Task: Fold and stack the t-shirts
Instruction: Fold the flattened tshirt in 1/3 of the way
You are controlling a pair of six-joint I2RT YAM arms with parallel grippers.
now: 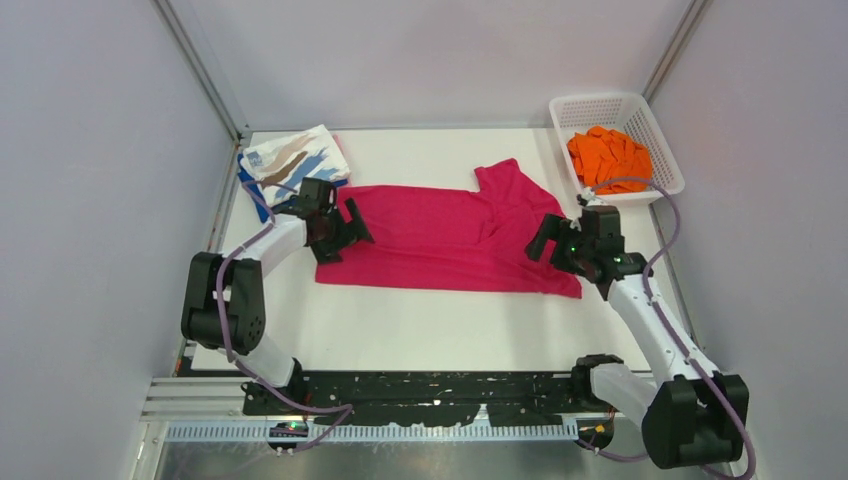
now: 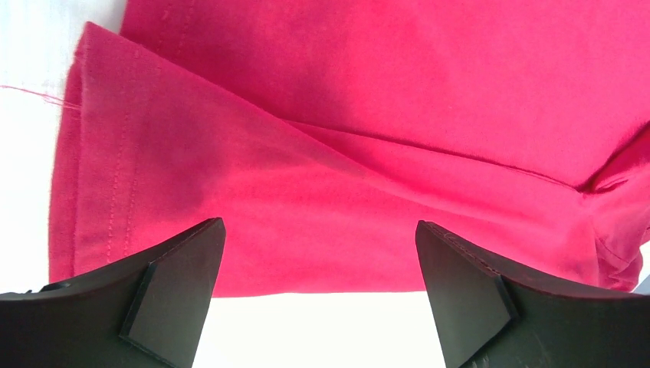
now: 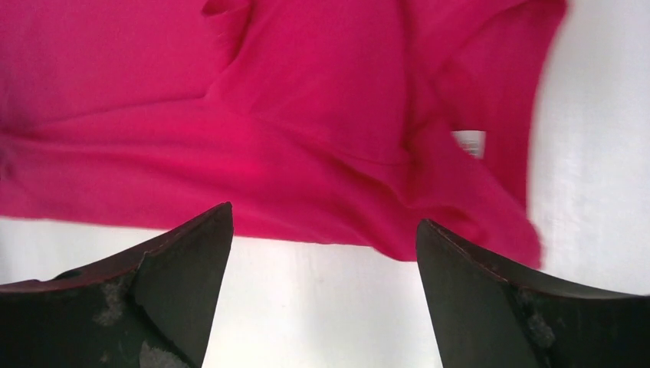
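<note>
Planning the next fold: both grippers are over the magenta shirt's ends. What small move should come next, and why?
Probably lower both and pinch the magenta shirt at its near edge. The left gripper and right gripper are open and empty, each above one end of it, and it lies spread out long, not yet folded small.
</note>
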